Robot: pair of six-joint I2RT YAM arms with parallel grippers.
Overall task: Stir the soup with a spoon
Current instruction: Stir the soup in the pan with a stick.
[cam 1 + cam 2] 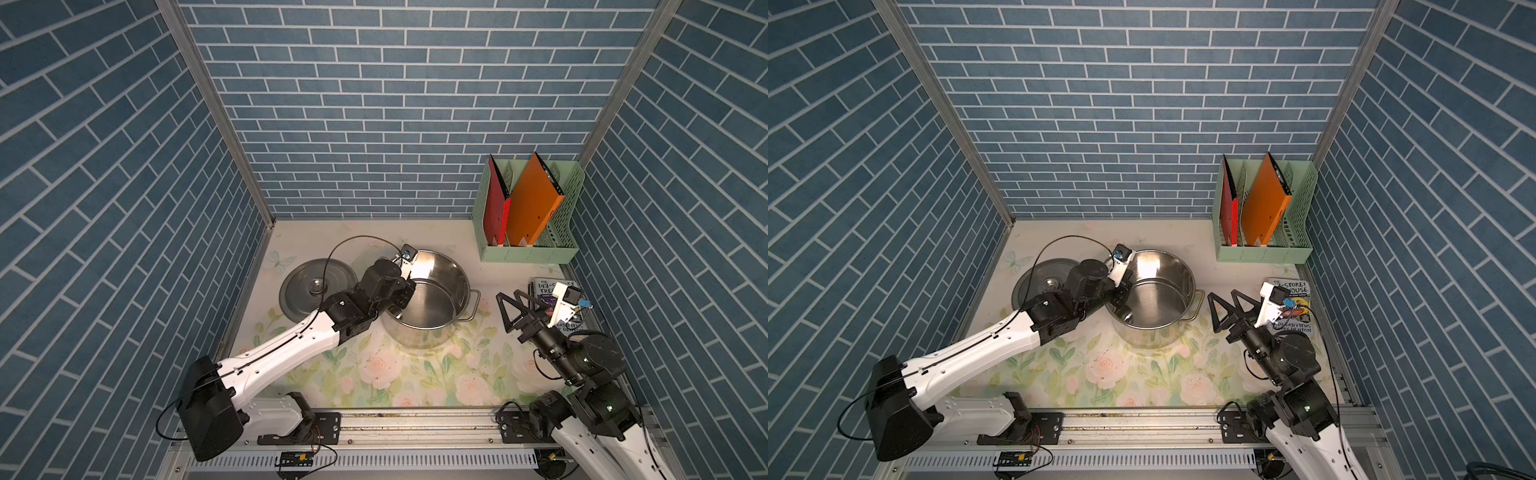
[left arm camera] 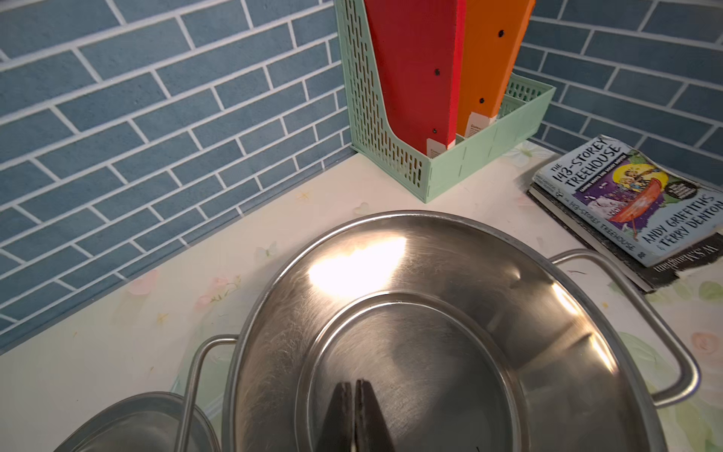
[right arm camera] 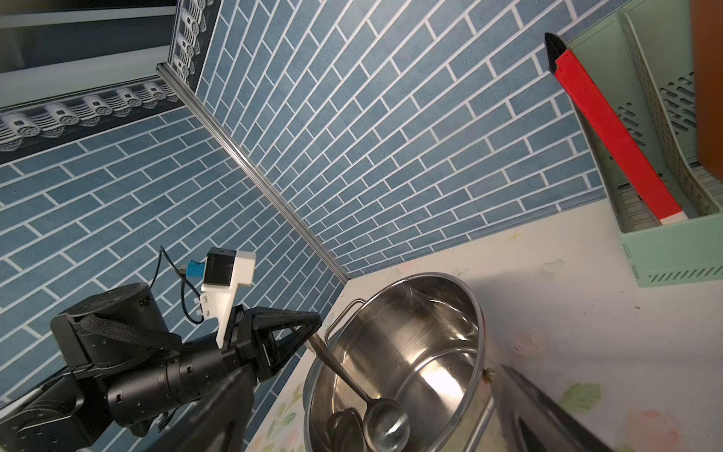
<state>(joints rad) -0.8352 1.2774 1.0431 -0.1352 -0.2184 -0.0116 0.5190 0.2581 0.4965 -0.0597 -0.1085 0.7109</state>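
Blue tiled walls box in the floral table; steel pot stands mid-table toward the far side, uncovered; its lid lies flat just left of it; green file rack in the far right corner; books near it along the right edge; left gripper reaches over the pot's left rim, jaws pressed together on the handle of the spoon; handle slants down inside, bowl low by the near-left wall; right gripper hangs right of the pot, well apart, jaws spread wide, holding nothing. Liquid in the pot: a faint line on the inner wall hints at it; cannot confirm. Step, as judged: spoon is in and the grip is set; stirring is in hand or about to start. Next move calls for sweeping the bowl in circles round the base; handle clear of the rim; grip firm so the thin handle does not twist; nothing braces the pot, so go gently.
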